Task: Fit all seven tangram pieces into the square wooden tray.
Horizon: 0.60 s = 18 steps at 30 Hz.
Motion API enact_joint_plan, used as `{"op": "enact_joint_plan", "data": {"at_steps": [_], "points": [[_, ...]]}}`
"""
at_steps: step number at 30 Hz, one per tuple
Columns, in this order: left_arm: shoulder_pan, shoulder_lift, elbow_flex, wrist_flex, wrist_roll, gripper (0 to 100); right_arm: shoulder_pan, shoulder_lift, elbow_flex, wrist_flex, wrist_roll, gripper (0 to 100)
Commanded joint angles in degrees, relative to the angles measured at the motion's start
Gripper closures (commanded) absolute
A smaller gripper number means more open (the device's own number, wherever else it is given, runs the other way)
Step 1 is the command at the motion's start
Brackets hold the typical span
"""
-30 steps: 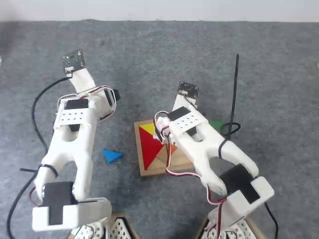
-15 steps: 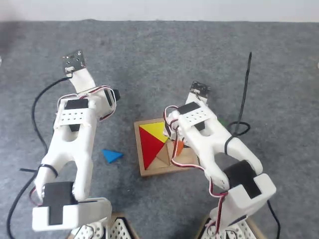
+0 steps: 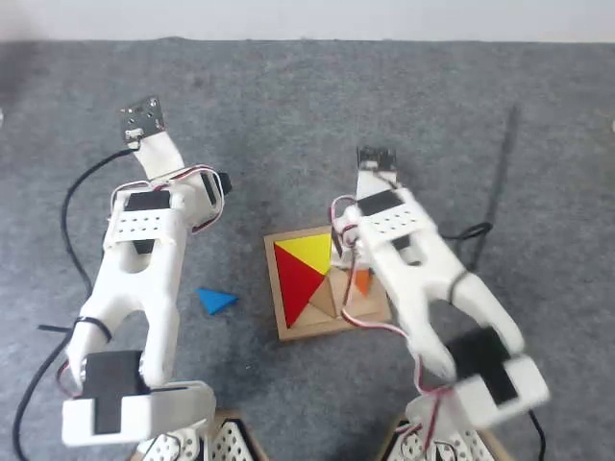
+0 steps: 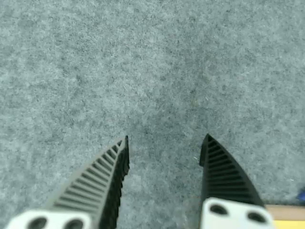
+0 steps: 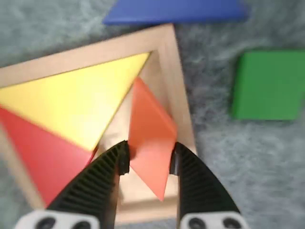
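The square wooden tray lies on the grey carpet between the arms, with a yellow triangle and a red triangle laid in it. My right gripper is shut on the orange piece, which it holds tilted over the tray's side next to the yellow triangle. The orange piece peeks out beside the right arm. A green square and a large blue piece lie just outside the tray. My left gripper hangs open over bare carpet.
A small blue triangle lies on the carpet left of the tray, beside the left arm. A black cable stands behind the right arm. A corner of the tray borders the left wrist view. Open carpet stretches toward the far side.
The right arm swung to the right with the orange piece, and the tray slid slightly right with it. The black cable also shifted right. The left arm stayed still.
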<state>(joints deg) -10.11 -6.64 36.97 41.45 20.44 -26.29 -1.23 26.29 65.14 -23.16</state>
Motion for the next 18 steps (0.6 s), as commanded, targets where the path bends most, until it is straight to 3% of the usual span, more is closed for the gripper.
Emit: {"op": "enact_joint_plan", "data": {"at_steps": [1, 4, 9, 13, 15, 18], "points": [[-0.44, -2.73, -1.19, 0.09, -0.62, 76, 1.63, -13.49, -2.55, 5.41, 9.41, 95.6], [-0.44, -2.73, -1.19, 0.09, -0.62, 76, 5.85, -22.37, -2.55, 11.38, 18.46, 95.4], [-0.44, -2.73, -1.19, 0.09, -0.62, 76, 19.21, -26.68, 2.20, 18.95, 40.44, 95.7], [-0.26, -2.73, -1.19, 0.09, -0.62, 76, 28.09, -21.93, 12.92, 7.34, 47.38, 95.5], [-0.26, -2.73, -1.19, 0.09, -0.62, 76, 29.76, -19.30, 16.26, 1.27, 50.29, 94.5], [-0.26, -2.64, -1.19, 0.09, -0.62, 76, 29.85, -15.69, 18.55, -6.11, 51.96, 85.3]]}}
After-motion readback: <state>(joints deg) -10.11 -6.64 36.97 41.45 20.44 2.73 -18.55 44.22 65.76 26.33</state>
